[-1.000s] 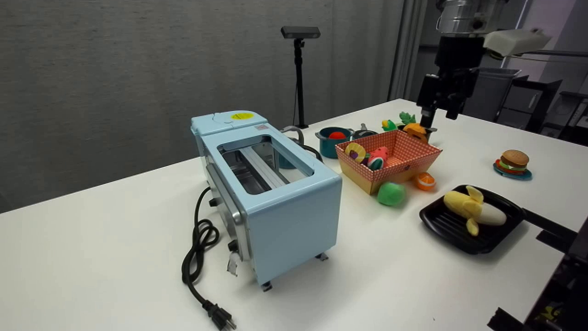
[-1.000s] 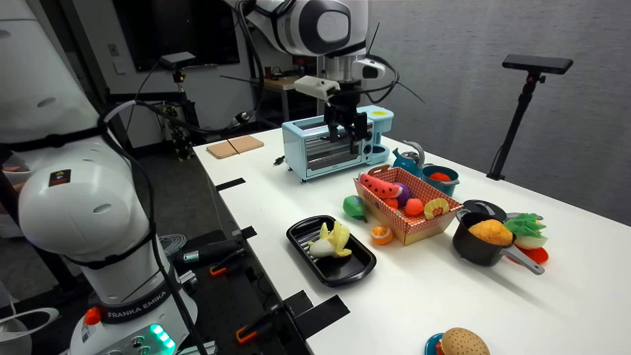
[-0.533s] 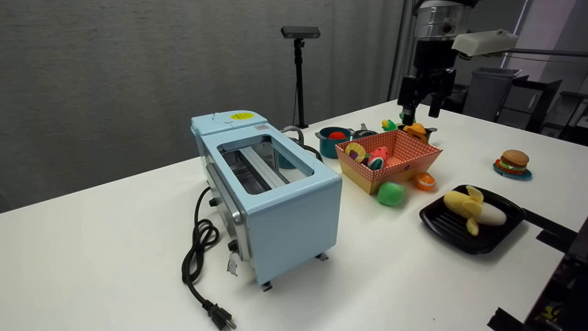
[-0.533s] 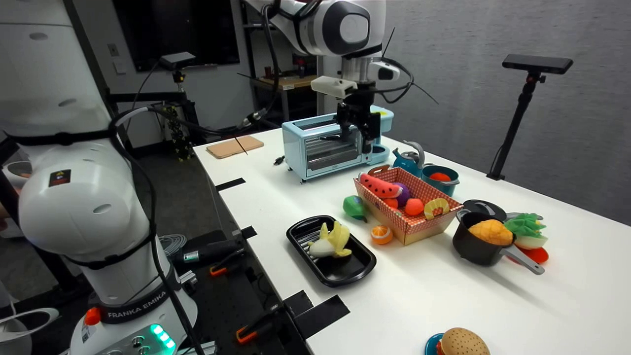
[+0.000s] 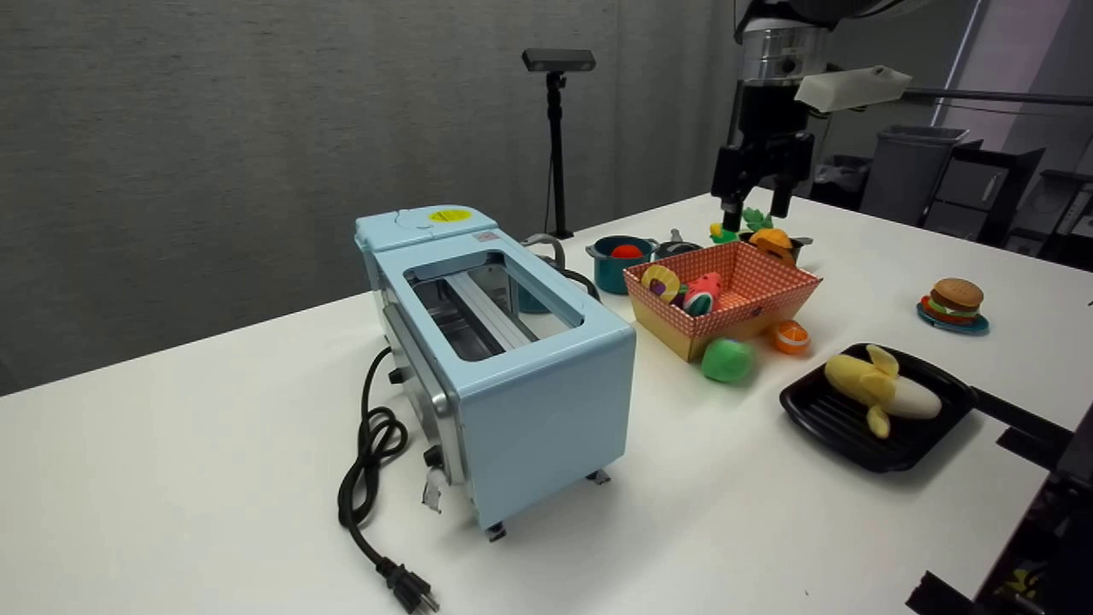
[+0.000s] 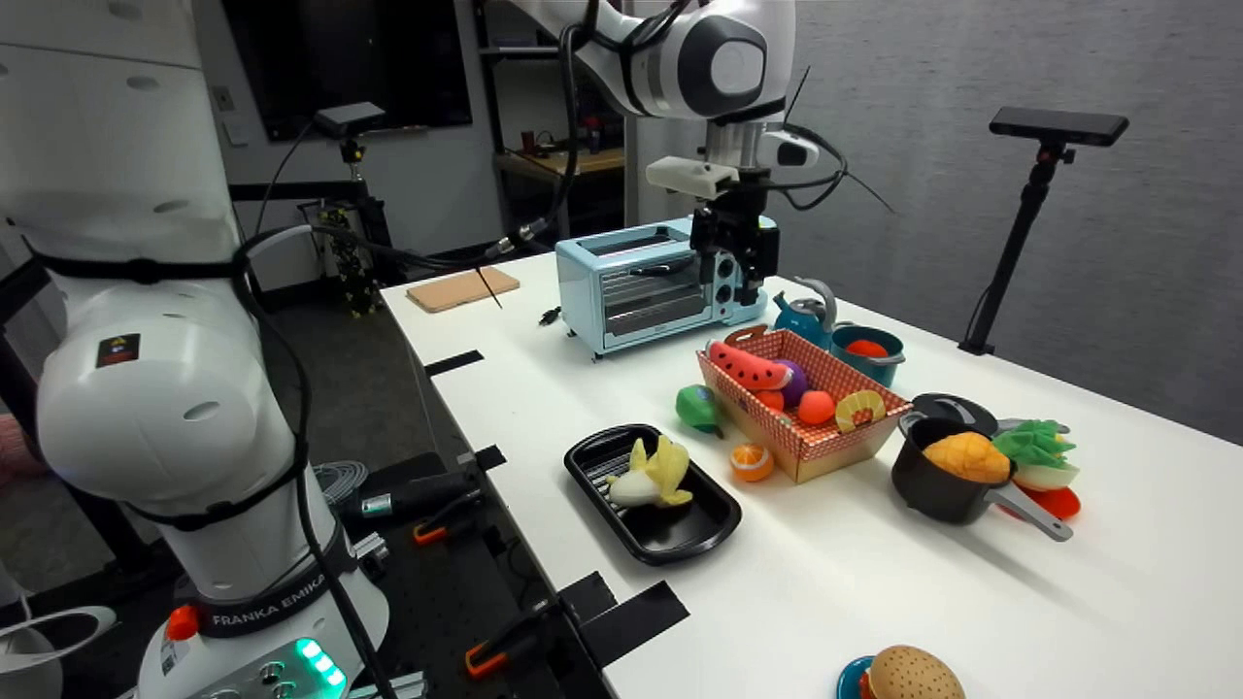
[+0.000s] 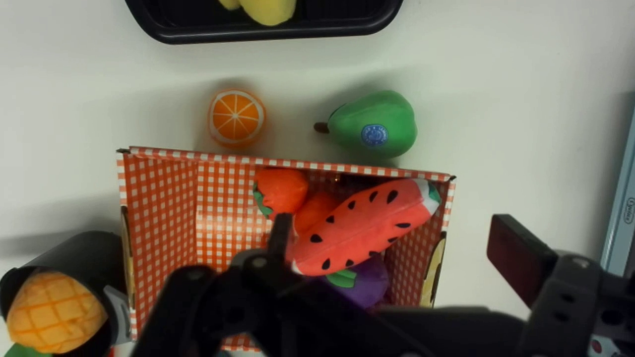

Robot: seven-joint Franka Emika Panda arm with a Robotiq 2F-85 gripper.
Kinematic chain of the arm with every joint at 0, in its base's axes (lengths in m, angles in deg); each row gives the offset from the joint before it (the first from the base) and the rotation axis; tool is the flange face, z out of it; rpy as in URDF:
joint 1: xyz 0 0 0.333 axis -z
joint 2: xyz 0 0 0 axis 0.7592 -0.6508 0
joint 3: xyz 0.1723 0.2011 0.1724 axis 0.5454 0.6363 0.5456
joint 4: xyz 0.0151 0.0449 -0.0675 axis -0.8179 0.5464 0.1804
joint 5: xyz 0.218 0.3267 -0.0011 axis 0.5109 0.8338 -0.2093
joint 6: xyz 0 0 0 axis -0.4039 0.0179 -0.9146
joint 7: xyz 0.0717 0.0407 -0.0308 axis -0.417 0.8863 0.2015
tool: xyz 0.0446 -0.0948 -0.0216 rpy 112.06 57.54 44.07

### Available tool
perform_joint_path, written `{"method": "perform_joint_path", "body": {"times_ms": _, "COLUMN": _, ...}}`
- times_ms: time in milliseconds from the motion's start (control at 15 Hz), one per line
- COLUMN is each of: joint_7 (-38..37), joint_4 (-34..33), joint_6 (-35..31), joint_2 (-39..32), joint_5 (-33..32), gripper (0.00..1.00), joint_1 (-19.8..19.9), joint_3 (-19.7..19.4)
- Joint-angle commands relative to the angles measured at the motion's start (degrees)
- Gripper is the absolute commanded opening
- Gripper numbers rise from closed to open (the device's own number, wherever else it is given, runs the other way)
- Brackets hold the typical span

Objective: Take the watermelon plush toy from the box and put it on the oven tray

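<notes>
The watermelon plush toy [image 7: 362, 228] is long and red with black seeds. It lies slanted in the box [image 7: 223, 198], on top of other toys; it also shows in both exterior views [image 5: 705, 290] [image 6: 746, 367]. The box has red-checked inner walls [image 6: 816, 461]. My gripper [image 7: 392, 223] is open and empty above the box. In the wrist view one finger overlaps the toy's lower end and the other is past the box's right wall. It shows in both exterior views [image 5: 756, 212] [image 6: 728, 283]. The black oven tray [image 6: 670, 549] holds a banana plush [image 6: 653, 478].
A green pear [image 7: 379, 124] and an orange [image 7: 237, 118] lie between box and tray. A purple toy [image 7: 364, 282] lies under the watermelon. A light-blue toaster [image 6: 646, 291], a teal pot [image 6: 867, 361] and a black pot [image 6: 942, 495] stand around the box.
My open gripper has moved sideways over the table, away from the arm's base, to a place above the box. The toys, box and tray have not moved.
</notes>
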Motion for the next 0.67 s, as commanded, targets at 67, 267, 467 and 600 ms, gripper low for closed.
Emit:
{"method": "perform_joint_path", "body": {"times_ms": 67, "joint_7": -0.06, "joint_4": -7.09, "joint_6": 2.86, "joint_2": -5.68, "joint_5": -1.66, "gripper": 1.00, "joint_1": -0.09, "joint_3": -0.95}}
{"method": "perform_joint_path", "body": {"times_ms": 267, "joint_7": -0.11, "joint_4": -9.97, "joint_6": 2.95, "joint_2": -8.52, "joint_5": -1.53, "gripper": 1.00, "joint_1": -0.23, "joint_3": -1.27}}
{"method": "perform_joint_path", "body": {"times_ms": 467, "joint_7": -0.53, "joint_4": -12.35, "joint_6": 2.58, "joint_2": -11.12, "joint_5": -1.58, "gripper": 1.00, "joint_1": -0.61, "joint_3": -1.30}}
{"method": "perform_joint_path", "body": {"times_ms": 600, "joint_7": -0.07, "joint_4": -13.41, "joint_6": 2.30, "joint_2": -12.34, "joint_5": -1.34, "gripper": 1.00, "joint_1": -0.42, "joint_3": -1.43}}
